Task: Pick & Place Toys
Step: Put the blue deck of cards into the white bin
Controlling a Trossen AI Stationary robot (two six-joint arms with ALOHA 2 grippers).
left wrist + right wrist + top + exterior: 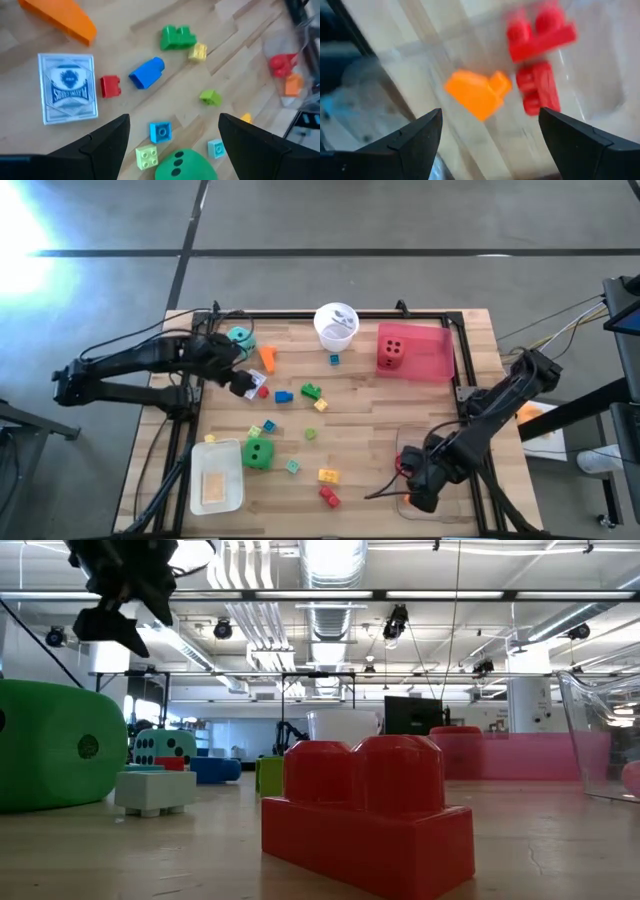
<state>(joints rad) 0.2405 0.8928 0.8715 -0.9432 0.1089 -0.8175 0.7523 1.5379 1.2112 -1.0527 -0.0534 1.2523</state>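
From above, the left gripper (243,383) hovers at the table's (370,440) left side, by the red brick (263,392) and blue brick (284,395). The right gripper (412,477) sits low over the clear tray (404,448) near the right front corner. A red die (391,353) rests in the pink tray (430,355).

At table height, a big red brick (365,815) fills the foreground, the green die (55,745) to its left.

Left wrist view: fingers (102,142) spread wide, empty, above a card deck (67,87), a blue brick (147,73) and a green brick (176,37).

Right wrist view: fingers (415,137) spread, nothing between them, over an orange brick (477,93) and two red bricks (537,55) in the clear tray.
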